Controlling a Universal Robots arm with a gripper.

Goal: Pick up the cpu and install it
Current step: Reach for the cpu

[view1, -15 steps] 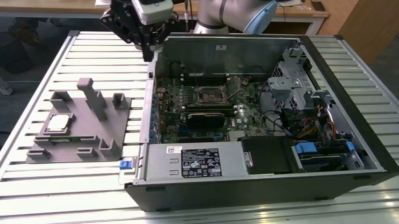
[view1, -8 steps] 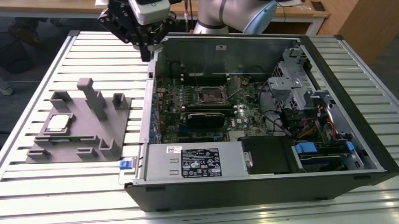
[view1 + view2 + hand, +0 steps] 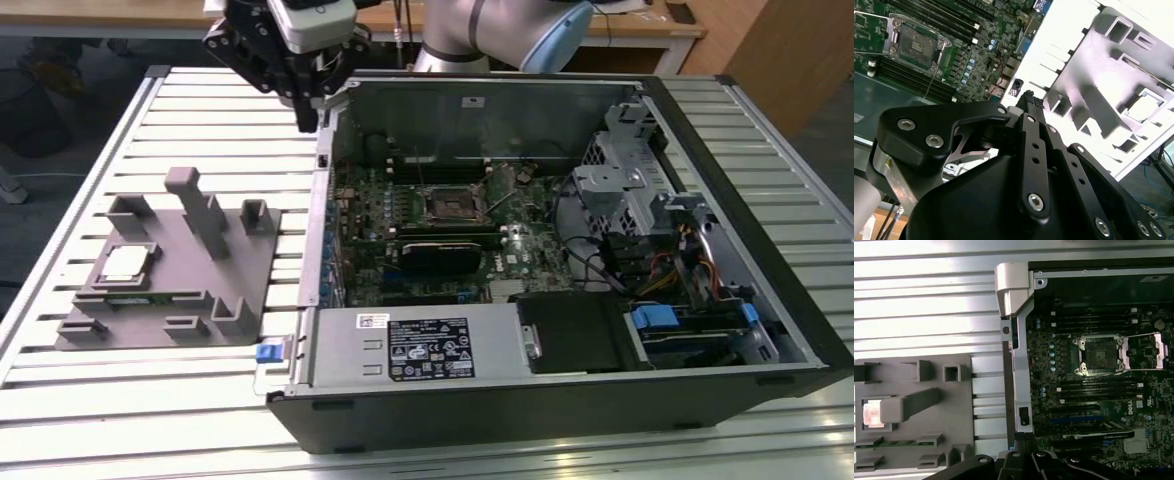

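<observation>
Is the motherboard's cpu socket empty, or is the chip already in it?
Empty: the socket shows bare, and the cpu lies in the grey tray.

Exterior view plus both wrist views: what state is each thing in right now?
cpu: lying in the grey tray, not grasped.
socket: open, empty.
computer case: on its side, panel off.
tool: shut, holding nothing.
</observation>
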